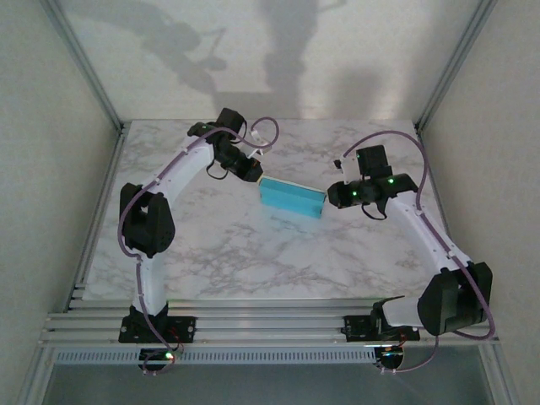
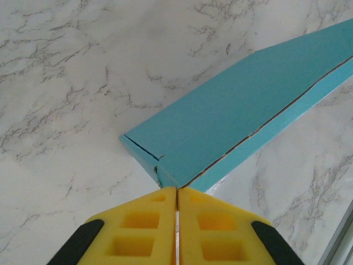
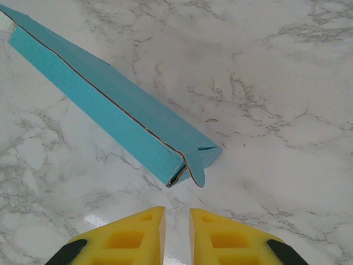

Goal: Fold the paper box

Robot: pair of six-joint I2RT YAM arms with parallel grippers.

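Now above the table: the paper box (image 1: 291, 199) is being shown held up above the middle of the marble table (image 1: 253, 253), turquoise side out, folded into a long, low closed shape, between the two grippers.

Left gripper: in the top view the left gripper (image 1: 251, 173) is being held at the box's left end. In the left wrist view its yellow pads (image 2: 140, 221) are being pressed flat together, with only a hairline between them. The left gripper (image 2: 176, 190) is being held right at the near corner of the paper box (image 2: 237, 116); the corner is being pinched.

Right gripper: in the top view the right gripper (image 1: 333, 196) is being held just beside the box's right end. In the right wrist view its yellow pads (image 3: 129, 237) are being held a narrow slot apart, gripping nothing, and the right gripper (image 3: 176, 212) is being held near the end of the paper box (image 3: 110, 105), apart from it.

Seam: a thin brownish seam (image 3: 105, 96) is being shown running along the box's length.

End tab: a rounded tab (image 3: 197, 168) is being shown sticking out at the end nearest the right gripper, beside a small dark gap.

Surface: bare marble table (image 3: 265, 83) is being shown around the box in both wrist views.
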